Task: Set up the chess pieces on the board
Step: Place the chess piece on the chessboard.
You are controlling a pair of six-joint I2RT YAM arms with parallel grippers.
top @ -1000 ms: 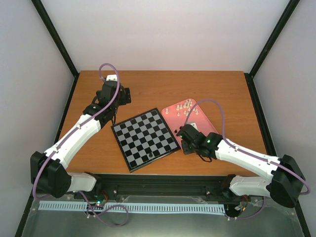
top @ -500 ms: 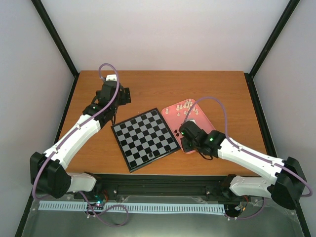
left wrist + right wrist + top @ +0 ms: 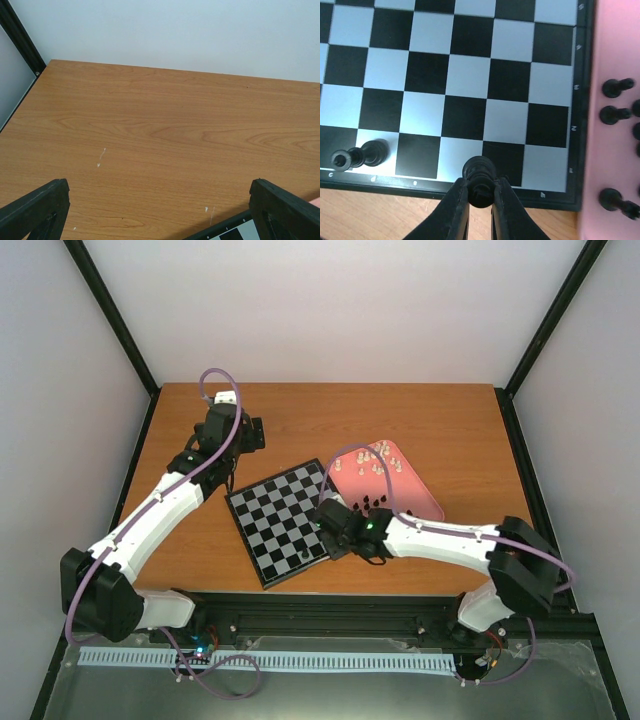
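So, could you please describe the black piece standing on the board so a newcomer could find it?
Find the checkered chessboard, then look along its near edge. The black piece stands there alone; the held piece hangs pinched in the right fingers.

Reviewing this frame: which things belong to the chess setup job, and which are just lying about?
Part of the job: board; held black piece in the right gripper; placed black piece on the board's edge row; spare black pieces and white pieces.
Just there: pink tray holding the spares; left gripper, open over bare table.
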